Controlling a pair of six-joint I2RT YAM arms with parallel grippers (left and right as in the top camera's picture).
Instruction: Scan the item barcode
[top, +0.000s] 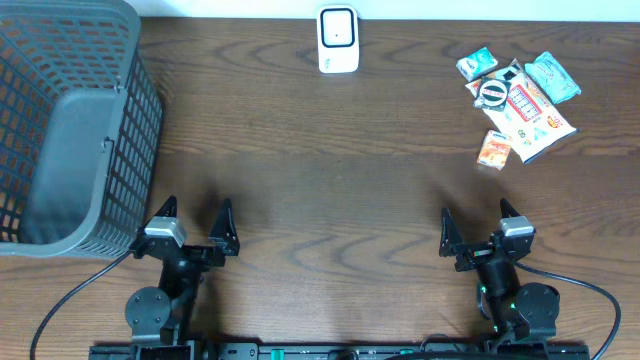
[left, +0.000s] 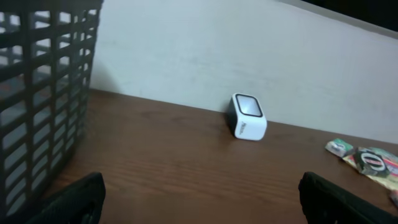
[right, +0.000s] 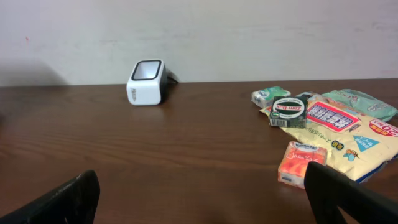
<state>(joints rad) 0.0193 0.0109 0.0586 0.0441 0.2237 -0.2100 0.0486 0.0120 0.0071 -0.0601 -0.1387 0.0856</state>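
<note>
Both my left gripper (top: 193, 227) and right gripper (top: 478, 227) hang wide open, empty, near the table's (top: 330, 180) front edge; scanner (top: 338, 40) at the back edge.

On the table (top: 330, 160) there were one grey mesh basket (top: 75, 120), one white barcode scanner (top: 338, 40), two robot arms with two fingers each, and a cluster of about six small packaged items (top: 520, 105), the exact count being unclear.
</note>
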